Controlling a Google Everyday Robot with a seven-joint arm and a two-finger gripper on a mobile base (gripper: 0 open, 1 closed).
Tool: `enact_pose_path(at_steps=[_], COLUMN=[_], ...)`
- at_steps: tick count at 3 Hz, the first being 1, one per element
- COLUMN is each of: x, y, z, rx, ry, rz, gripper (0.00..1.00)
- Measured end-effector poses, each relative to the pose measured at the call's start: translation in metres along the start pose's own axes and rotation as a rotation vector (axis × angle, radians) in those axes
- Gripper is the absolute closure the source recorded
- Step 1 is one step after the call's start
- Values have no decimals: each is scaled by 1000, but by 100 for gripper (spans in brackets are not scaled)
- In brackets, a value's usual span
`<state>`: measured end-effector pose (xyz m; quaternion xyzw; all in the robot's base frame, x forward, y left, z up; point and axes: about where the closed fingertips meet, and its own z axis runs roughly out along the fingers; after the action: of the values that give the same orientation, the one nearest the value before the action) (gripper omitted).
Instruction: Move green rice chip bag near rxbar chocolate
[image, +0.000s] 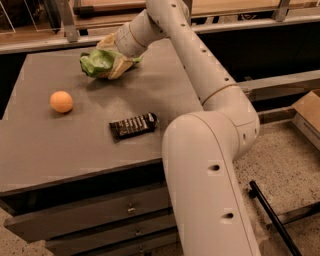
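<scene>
The green rice chip bag (96, 62) is at the far side of the grey table (55, 145), crumpled and glossy. My gripper (114, 56) is on the bag's right side, its pale fingers (118, 68) closing around the bag. The bag rests on the tabletop, with a shadow under it. The rxbar chocolate (133, 125), a black wrapper with white lettering, lies flat near the table's front, well in front of the bag and a little to its right. My arm reaches over the table's right side from the front.
An orange ball (61, 101) sits on the left part of the table. Drawers (100, 215) are under the tabletop. A rail and shelf (45, 42) run behind the table. A cardboard box (307, 112) and a black rod (272, 215) are on the floor at right.
</scene>
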<state>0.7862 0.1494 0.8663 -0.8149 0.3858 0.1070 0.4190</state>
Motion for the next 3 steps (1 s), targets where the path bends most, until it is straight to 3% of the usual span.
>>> enact_pose_path(at_steps=[2,3], x=[0,6], y=[-3,-10], z=[-9,-30], rx=[28,82], ry=[-20,-11], rz=[20,44], gripper=[87,100])
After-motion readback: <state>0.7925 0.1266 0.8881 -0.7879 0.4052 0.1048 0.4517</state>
